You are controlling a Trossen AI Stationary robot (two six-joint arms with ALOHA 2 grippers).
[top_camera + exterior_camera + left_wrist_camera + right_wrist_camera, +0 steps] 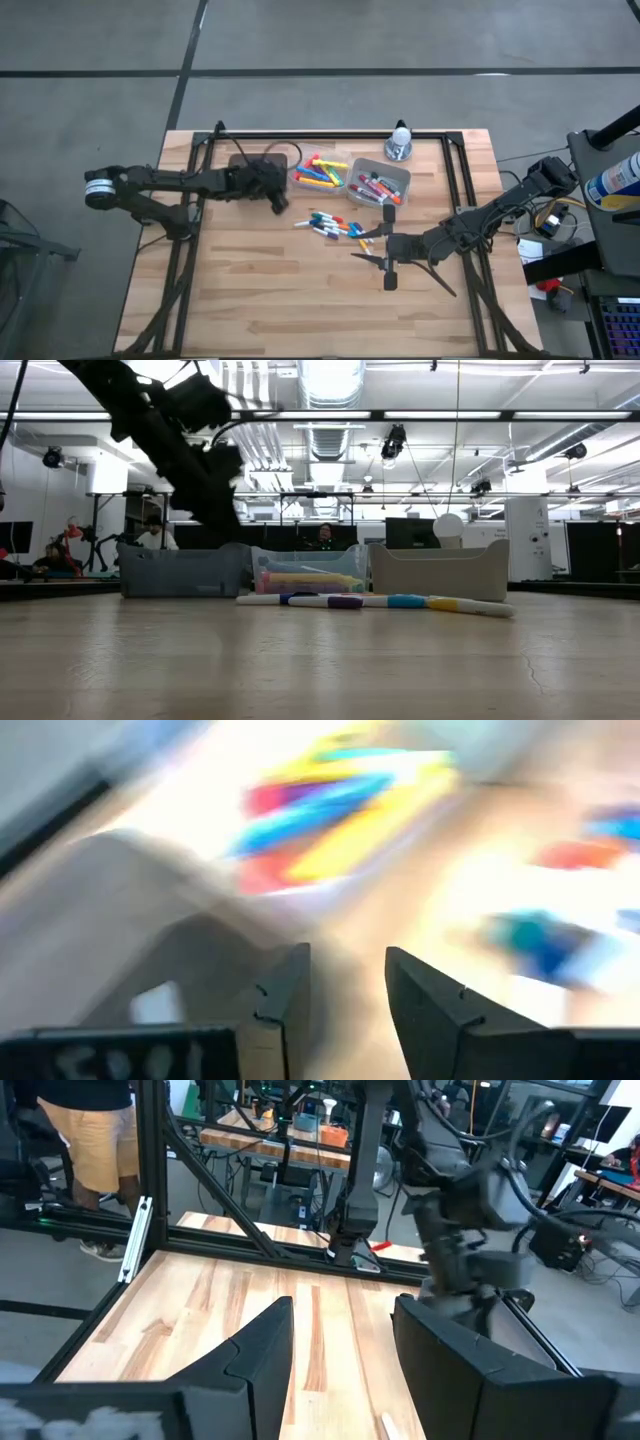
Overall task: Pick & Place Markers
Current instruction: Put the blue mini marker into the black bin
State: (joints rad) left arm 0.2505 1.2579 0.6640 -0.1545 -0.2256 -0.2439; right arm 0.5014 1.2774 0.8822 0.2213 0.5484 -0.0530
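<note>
Loose markers (330,226) lie in a small pile on the wooden table; in the low view the markers (370,601) show as a row in front of the bins. More neon markers fill the clear bin (320,172), and white-bodied ones lie in the pale bin (380,186). A dark bin (256,165) stands to the left of both. My left gripper (281,203) (347,960) hovers open by the dark bin's near right corner, holding nothing. My right gripper (358,246) (340,1315) is open just right of and nearer than the loose pile, pointing toward the table's left.
The three bins (310,570) stand in a row along the table's far half. A small white and grey object (400,142) sits at the far edge. Black frame rails (195,230) run along the table's sides. Bare wood (280,300) lies toward the near edge. People sit beyond the table.
</note>
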